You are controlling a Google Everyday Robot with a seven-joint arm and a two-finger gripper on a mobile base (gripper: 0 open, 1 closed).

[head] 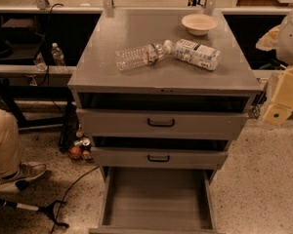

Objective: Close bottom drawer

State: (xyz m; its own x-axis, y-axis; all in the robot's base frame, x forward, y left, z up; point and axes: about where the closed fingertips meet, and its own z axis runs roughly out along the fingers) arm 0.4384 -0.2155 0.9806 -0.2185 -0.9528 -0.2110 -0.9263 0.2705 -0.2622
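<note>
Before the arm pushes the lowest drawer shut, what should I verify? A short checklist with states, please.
1. Grey metal bottom drawer is pulled out: ok.
2. Its plain interior holds nothing: ok.
3. Gripper faces the drawer front: not ok; it hangs right of the grey cabinet.
4. Floor before the drawer front is free: cannot tell; the frame edge cuts it off.
5. Black floor cable lies left of the drawer, apart: ok.

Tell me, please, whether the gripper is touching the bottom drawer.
Apart. The camera view shows the gripper at the right edge, level with the upper drawer, while the pulled-out bottom drawer lies well below it across the floor.
</note>
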